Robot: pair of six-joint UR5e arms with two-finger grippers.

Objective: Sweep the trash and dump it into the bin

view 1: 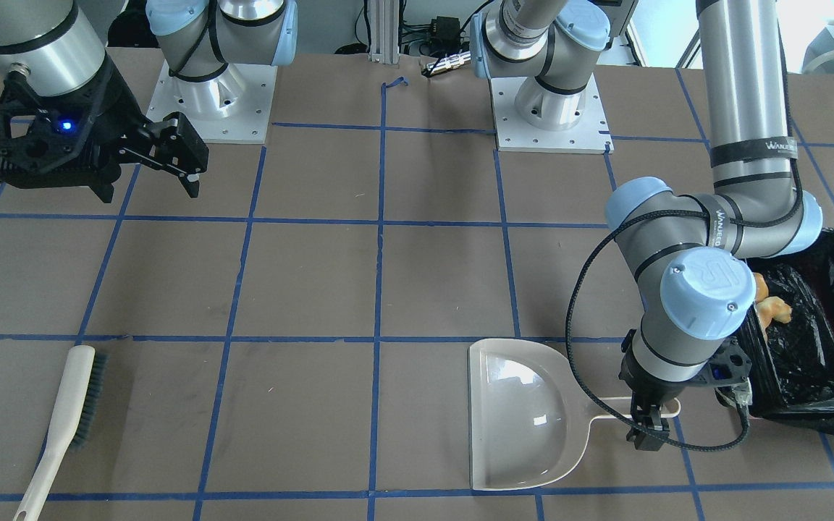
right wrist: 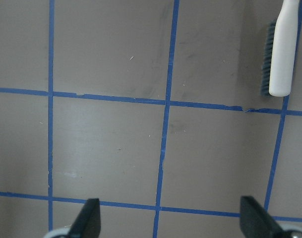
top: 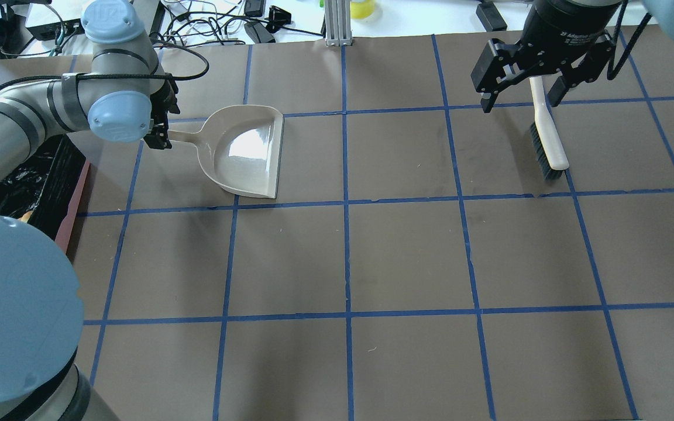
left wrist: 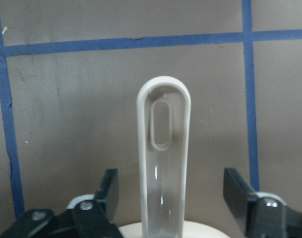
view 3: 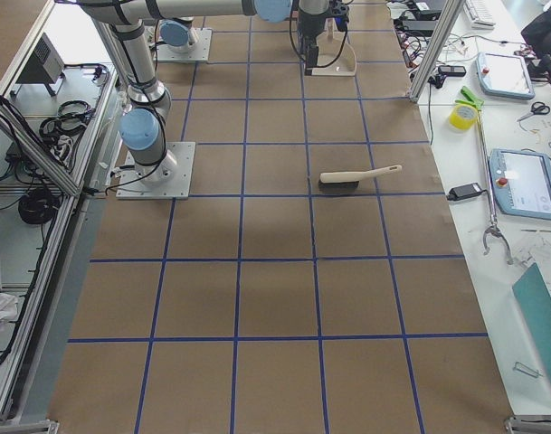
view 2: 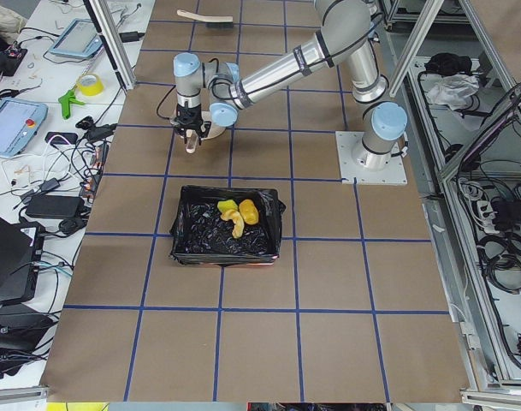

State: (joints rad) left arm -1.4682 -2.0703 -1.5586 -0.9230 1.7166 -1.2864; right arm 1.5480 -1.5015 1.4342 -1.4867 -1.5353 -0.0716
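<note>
The trash point(view 2: 239, 214) lies in the bin point(view 2: 196, 244). The pieces look light and loose, easier to sweep than to pinch. The dustpan point(view 1: 518, 412) (stiff, smooth plastic) sits empty on the tabletop point(view 1: 316, 289), and its thin handle point(left wrist: 163, 148) is the place to hold it. The left gripper point(left wrist: 171, 188) has its fingers point(left wrist: 108, 188) open on both sides of this handle, not touching. The right gripper point(top: 520, 100) is open too, above the brush point(top: 547, 140). From the side view the greenish piece is perhaps the sponge.

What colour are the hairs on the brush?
Dark grey. The brush shows best in the front-facing view.
</note>
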